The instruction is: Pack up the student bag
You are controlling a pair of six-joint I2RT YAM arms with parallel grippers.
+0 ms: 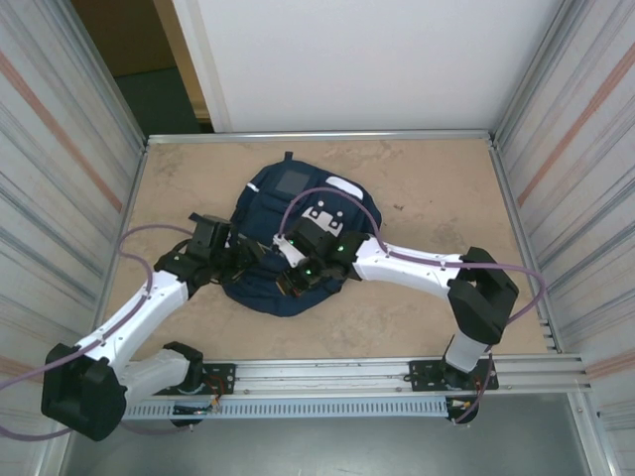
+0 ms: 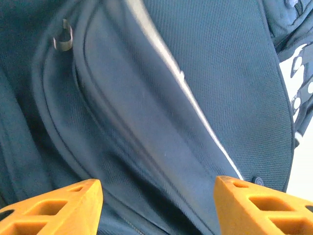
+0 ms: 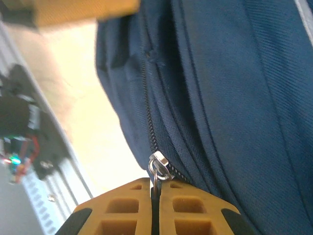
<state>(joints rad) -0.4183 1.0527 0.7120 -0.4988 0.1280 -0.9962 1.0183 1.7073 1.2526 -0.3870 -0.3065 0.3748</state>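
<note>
1. Student bag: a navy backpack lying flat at the centre of the top view on the tan table, patched front facing up. Its lower edge lies between my two arms, where both pincers can reach the seam.

2. My right pincer: orange fingers pressed together at the bottom of the right wrist view, pinching the metal zipper pull. The zipper track runs up the frame from the slider along the bag's side. The teeth above the slider look meshed, so I judge this grip is meant to draw the slider along and open a compartment for packing.

3. My left pincer: fingers spread wide in the lower corners of the left wrist view, gripping nothing, with navy fabric and a pale piping strip beyond them. I cannot tell whether they touch the cloth. I judge it is placed to hold the bag so it does not slide with the zipper.
</note>
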